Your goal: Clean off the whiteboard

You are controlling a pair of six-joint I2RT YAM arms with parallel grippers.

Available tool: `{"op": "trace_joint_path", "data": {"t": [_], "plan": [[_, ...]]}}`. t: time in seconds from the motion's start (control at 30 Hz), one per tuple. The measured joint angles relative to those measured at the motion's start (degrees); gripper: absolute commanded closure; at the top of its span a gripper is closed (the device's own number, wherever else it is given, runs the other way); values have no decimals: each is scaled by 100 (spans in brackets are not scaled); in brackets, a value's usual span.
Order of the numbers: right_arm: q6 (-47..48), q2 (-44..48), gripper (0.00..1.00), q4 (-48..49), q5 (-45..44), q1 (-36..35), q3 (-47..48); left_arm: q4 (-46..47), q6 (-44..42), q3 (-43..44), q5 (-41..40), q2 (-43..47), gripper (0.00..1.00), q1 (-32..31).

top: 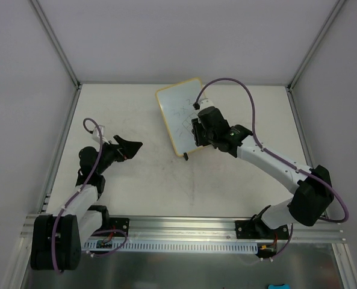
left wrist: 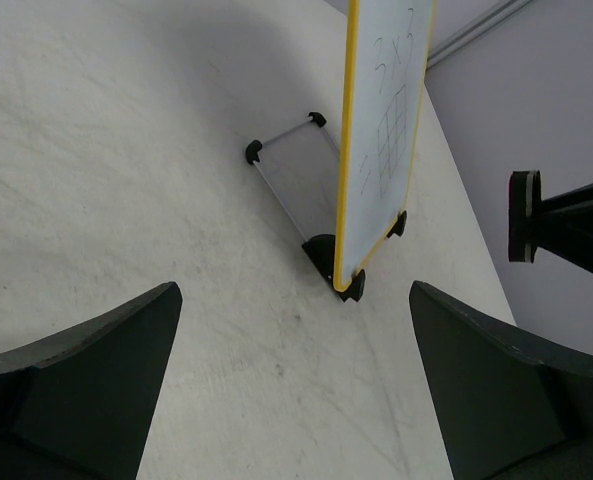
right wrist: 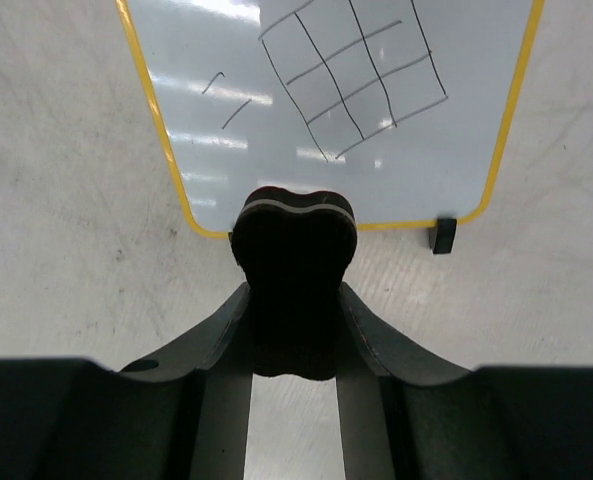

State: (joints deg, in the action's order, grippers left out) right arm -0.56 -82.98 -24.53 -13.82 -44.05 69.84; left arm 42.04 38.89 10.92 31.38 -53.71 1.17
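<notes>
**Whiteboard (top: 179,113) standing at the table's (top: 142,186) far centre.**
Its face reads "3×3" (left wrist: 394,48) above a pen-drawn grid (right wrist: 354,72). The right gripper (right wrist: 296,300) clamps a black eraser (right wrist: 296,235) at the board's lower frame. The left gripper (top: 132,146) has its fingers wide and is well apart.

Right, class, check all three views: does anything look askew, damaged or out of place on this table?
Nothing is damaged or spilled. The whiteboard stands turned at an angle to the edges of the table, bearing a pen grid. Faint dark scuffs mark the table nearer the arms.
</notes>
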Motion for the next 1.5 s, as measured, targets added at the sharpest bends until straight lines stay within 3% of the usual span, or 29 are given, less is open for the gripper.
{"op": "trace_joint_path", "data": {"t": [0.17, 0.6, 0.97, 1.5], "plan": [[509, -317, 100, 527, 127, 33, 63, 295, 70, 531, 146, -841, 1, -9], [1266, -1777, 100, 984, 765, 149, 1617, 2050, 396, 2457, 1034, -3143, 5, -48], [1331, -2247, 100, 1150, 1003, 446, 2218, 2411, 566, 3792, 1473, -4618, 6, -291], [1364, -2529, 100, 1327, 1047, 514, 2446, 2498, 487, 4216, 1513, -5318, 13, -791]]}}
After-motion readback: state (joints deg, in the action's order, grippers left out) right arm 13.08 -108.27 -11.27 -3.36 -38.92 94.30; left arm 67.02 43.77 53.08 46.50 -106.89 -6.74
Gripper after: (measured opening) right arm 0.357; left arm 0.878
